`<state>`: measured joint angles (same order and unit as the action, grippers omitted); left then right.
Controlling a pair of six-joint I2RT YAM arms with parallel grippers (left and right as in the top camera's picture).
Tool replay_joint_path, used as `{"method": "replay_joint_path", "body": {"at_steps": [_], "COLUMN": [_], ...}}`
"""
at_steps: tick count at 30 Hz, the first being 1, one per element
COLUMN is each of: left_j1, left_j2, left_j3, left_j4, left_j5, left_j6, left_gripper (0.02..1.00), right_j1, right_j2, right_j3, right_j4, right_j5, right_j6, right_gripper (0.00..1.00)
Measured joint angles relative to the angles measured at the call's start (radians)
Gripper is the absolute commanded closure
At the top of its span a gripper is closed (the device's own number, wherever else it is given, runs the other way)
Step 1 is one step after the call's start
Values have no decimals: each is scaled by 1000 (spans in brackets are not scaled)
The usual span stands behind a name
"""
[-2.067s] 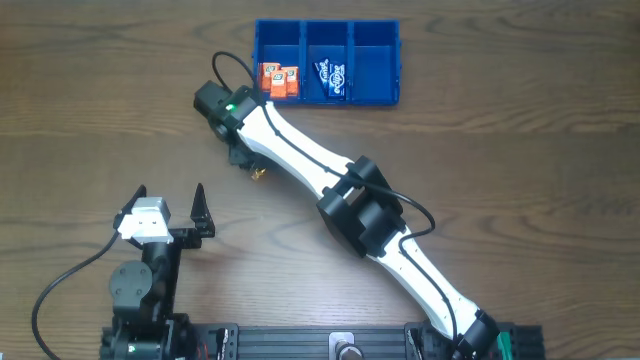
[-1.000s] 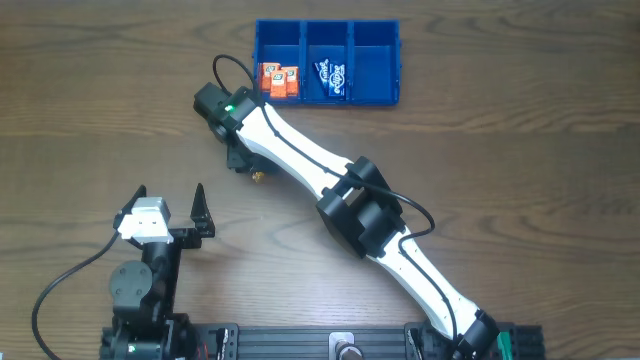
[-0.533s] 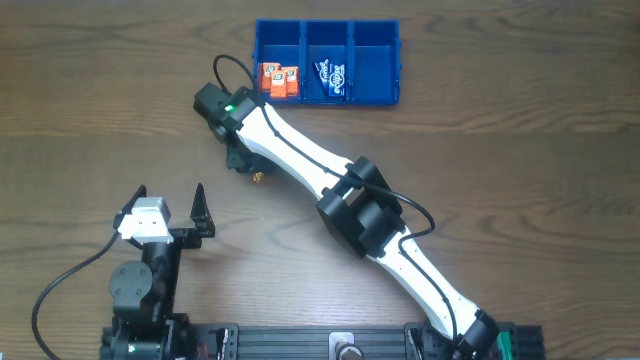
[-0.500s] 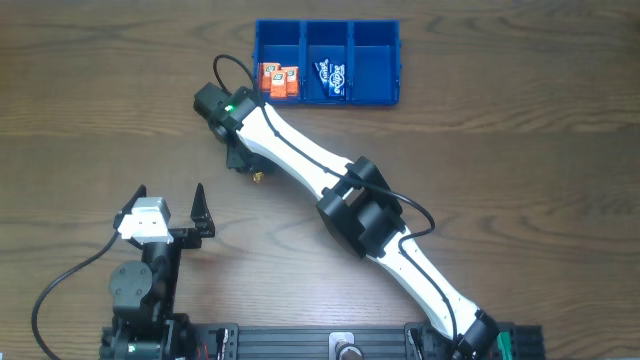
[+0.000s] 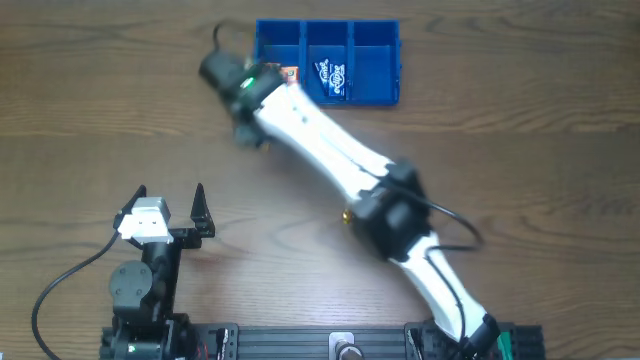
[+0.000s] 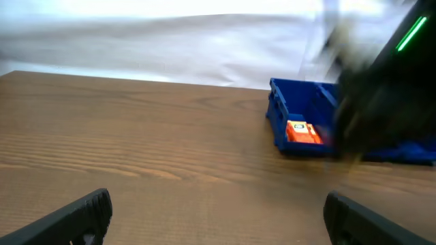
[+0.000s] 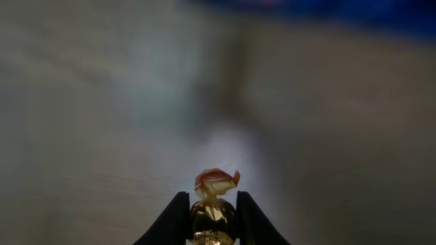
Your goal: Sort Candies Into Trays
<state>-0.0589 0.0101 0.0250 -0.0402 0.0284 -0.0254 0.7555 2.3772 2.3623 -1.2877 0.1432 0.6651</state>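
Note:
A gold-wrapped candy (image 7: 212, 204) with a twisted orange-red top sits between the fingers of my right gripper (image 7: 211, 219), which is shut on it. In the top view that gripper (image 5: 250, 135) hangs just left of the blue three-compartment tray (image 5: 398, 60), near its front left corner. The tray's left compartment holds orange candies (image 5: 291, 72) and its middle one two blue-wrapped candies (image 5: 333, 78). From the left wrist view the tray (image 6: 286, 116) and an orange candy (image 6: 303, 131) show far off. My left gripper (image 5: 170, 195) stands open and empty near its base at the lower left.
The right arm (image 5: 330, 150) stretches diagonally across the middle of the wooden table (image 5: 520, 200). The tray's right compartment (image 5: 377, 60) looks empty. Bare wood lies to the left and right of the arm.
The right arm has swung up the table toward the tray, carrying the gold candy off the wood; its elbow shifted right. The left arm has stayed put.

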Motion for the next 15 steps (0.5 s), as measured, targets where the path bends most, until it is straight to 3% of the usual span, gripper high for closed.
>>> {"method": "replay_joint_path", "body": {"at_steps": [2, 3, 8, 15], "left_j1": [0, 0, 0, 0], "left_j2": [0, 0, 0, 0], "left_j3": [0, 0, 0, 0], "left_j4": [0, 0, 0, 0], "left_j5": [0, 0, 0, 0], "left_j6": [0, 0, 0, 0], "left_gripper": [20, 20, 20, 20], "right_j1": [-61, -153, -342, -435], "right_j2": [-78, -143, -159, -80], "right_j3": [2, 13, 22, 19], "right_j4": [8, 29, 87, 152], "right_j5": [35, 73, 125, 138], "right_j6": [-34, -79, -162, -223], "right_gripper": [833, 838, 840, 831]}}
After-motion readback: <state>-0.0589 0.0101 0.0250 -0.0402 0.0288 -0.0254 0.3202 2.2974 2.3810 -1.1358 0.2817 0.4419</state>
